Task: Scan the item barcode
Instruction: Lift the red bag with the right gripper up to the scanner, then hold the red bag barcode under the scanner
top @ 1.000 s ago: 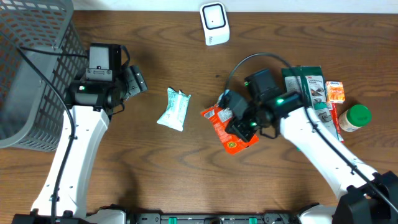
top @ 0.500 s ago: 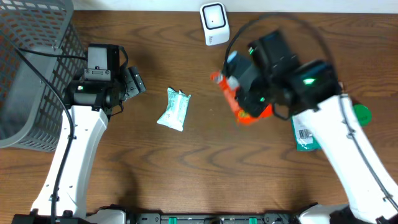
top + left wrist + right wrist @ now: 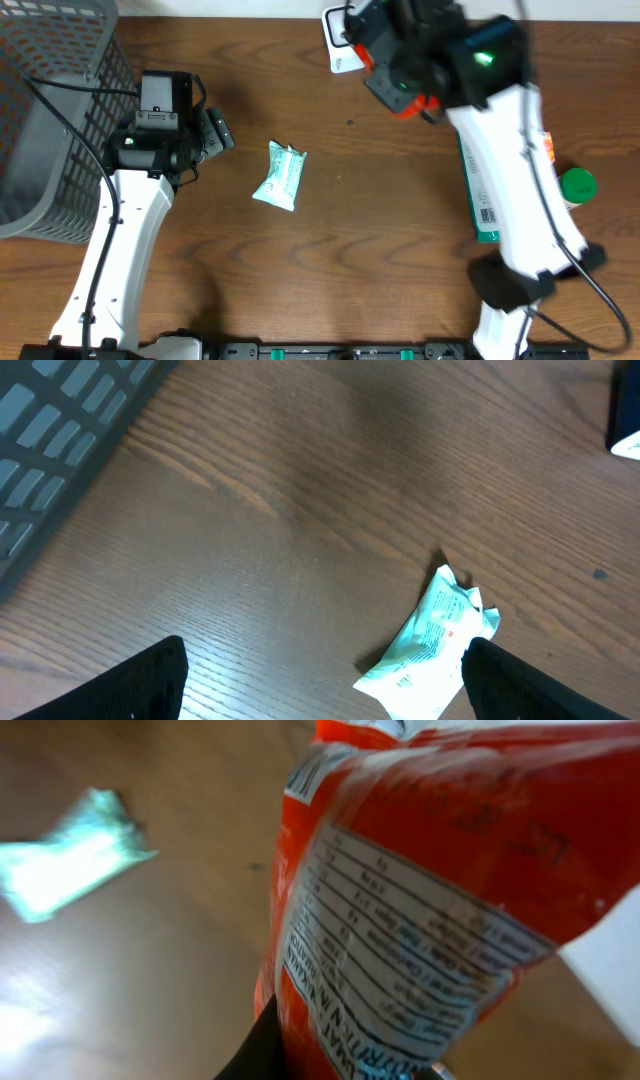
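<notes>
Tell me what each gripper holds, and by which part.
The right gripper pinches the red snack packet at the edge below its nutrition panel, as the right wrist view shows it. The left gripper is open and holds nothing.

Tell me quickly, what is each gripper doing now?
Left gripper: open, holding nothing.
Right gripper: closed on the orange snack packet.

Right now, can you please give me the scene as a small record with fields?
right tool: shut on orange snack packet, held close by white scanner
left tool: open, empty
centre: pale green packet, lying flat
left edge: grey mesh basket
right edge: green pouch, green-lidded jar
</notes>
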`<state>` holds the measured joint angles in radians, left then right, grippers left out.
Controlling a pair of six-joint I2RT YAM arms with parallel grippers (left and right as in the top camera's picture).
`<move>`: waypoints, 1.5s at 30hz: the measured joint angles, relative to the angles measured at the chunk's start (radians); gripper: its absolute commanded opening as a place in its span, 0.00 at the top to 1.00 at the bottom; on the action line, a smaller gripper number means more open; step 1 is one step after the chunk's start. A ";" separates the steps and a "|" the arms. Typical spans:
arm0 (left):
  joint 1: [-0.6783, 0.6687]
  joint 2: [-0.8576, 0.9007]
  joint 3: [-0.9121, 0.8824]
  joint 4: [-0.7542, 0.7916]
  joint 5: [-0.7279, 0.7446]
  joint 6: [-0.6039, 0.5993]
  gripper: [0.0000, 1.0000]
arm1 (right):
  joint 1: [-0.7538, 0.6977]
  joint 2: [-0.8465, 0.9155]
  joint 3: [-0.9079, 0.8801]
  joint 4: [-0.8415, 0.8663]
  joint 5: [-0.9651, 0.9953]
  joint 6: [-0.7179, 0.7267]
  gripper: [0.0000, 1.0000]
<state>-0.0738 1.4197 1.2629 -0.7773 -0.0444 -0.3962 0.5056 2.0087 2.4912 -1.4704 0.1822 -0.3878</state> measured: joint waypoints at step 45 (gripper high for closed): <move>0.000 0.000 0.000 0.000 0.000 0.000 0.12 | 0.050 0.680 0.000 0.945 0.728 -0.882 0.99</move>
<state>-0.0738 1.4197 1.2629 -0.7776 -0.0444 -0.3962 0.5560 2.6884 2.4908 -0.5259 0.9100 -1.2694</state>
